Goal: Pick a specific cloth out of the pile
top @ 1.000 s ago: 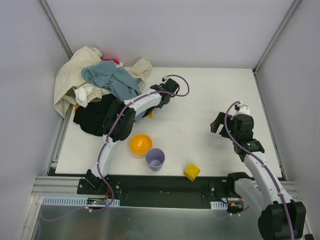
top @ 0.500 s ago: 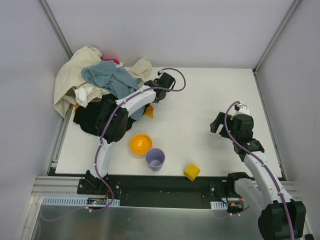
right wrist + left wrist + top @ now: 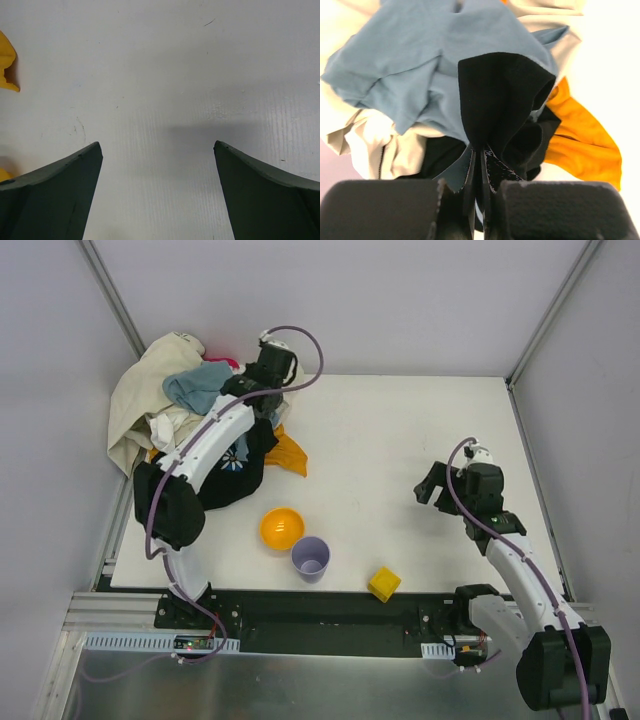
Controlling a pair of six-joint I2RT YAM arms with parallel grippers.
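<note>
The orange-yellow cloth (image 3: 286,453) lies on the table at the right edge of the pile (image 3: 140,410), partly under the black daisy-print garment (image 3: 228,475). It also shows in the left wrist view (image 3: 585,137). My left gripper (image 3: 259,400) is over the back of the pile. In the left wrist view the left gripper (image 3: 480,157) is shut on a fold of the black garment (image 3: 495,95), with blue-grey cloth (image 3: 410,60) behind it. My right gripper (image 3: 432,486) is open and empty above bare table at the right, as the right wrist view (image 3: 157,150) shows.
An orange bowl (image 3: 281,527), a lilac cup (image 3: 310,558) and a yellow block (image 3: 383,583) stand near the table's front edge. Side walls close in the table, and the pile leans against the left one.
My left arm has swung from the table beside the pile up and back over it, dragging the black garment along. More of the orange-yellow cloth now shows. The right arm has barely moved.
</note>
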